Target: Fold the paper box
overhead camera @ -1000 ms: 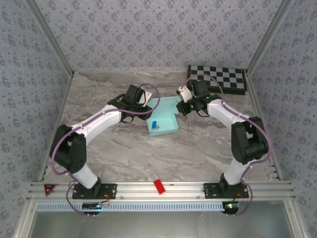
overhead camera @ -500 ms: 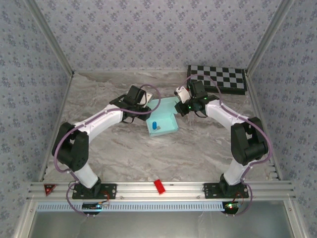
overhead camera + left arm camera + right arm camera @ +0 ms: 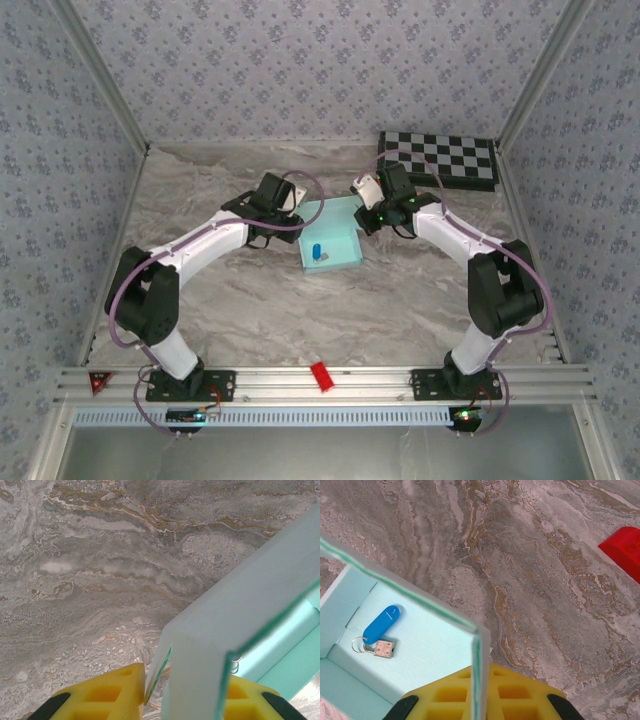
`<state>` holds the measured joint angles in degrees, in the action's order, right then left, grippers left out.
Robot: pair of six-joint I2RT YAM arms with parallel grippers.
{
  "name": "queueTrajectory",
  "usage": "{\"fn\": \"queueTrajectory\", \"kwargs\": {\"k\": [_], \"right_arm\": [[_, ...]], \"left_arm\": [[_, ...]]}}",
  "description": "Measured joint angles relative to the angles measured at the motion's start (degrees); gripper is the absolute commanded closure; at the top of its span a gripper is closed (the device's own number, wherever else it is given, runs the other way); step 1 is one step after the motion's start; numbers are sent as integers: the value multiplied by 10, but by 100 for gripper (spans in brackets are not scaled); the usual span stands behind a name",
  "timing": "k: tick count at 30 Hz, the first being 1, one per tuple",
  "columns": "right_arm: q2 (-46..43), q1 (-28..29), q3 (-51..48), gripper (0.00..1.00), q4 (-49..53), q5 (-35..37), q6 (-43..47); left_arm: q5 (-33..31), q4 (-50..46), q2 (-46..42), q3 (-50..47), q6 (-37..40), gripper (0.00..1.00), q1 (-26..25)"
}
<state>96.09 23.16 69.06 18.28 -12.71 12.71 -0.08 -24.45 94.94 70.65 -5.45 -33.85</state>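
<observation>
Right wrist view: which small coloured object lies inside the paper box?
The blue tag, resting on the floor of the paper box; the red piece lies outside the box.

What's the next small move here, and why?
Probably ease both held walls inward a little, together. The left fingers pinch a folded wall of the paper box, the right fingers pinch another wall's edge, and the box lies open on top with a blue tag on its floor. Small matched motions should spare the thin card.
</observation>
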Motion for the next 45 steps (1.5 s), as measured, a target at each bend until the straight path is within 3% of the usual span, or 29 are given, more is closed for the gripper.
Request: {"fn": "queueTrajectory", "kwargs": {"k": [7, 18, 29, 45], "right_arm": [[0, 4, 0, 91, 0, 6, 0], [-5, 18, 0, 93, -1, 37, -32], [-64, 29, -81, 94, -86, 86, -131], [-41, 44, -80, 94, -135, 153, -218]], "left_arm": [[0, 0, 0, 0, -2, 79, 0], [-7, 0, 2, 5, -15, 97, 0], [-35, 53, 26, 22, -39, 99, -4], [-50, 78, 48, 36, -104, 99, -7]]}}
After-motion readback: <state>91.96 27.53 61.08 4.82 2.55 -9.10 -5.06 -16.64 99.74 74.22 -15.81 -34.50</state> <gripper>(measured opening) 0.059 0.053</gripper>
